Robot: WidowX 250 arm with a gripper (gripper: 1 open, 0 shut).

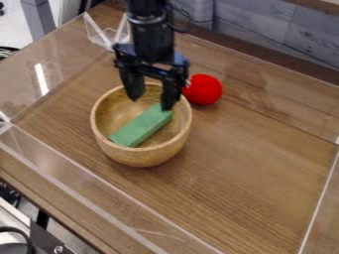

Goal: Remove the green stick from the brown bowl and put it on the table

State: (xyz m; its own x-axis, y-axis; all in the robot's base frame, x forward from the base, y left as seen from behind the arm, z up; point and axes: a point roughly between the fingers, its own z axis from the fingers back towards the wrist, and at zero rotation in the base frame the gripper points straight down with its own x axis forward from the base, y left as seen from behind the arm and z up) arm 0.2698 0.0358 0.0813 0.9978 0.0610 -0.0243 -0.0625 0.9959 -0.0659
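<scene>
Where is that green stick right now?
The green stick lies slanted inside the brown bowl, left of centre in the camera view, under the open gripper. A red ball sits on the table behind the bowl, to its right.

Under me lay the table [252, 189], dark wood grain edged by low clear walls. The brown bowl [141, 149] sat directly on it, left of the frame's centre. The red ball [203, 90] rested on the boards just beside the bowl's upper right.
</scene>
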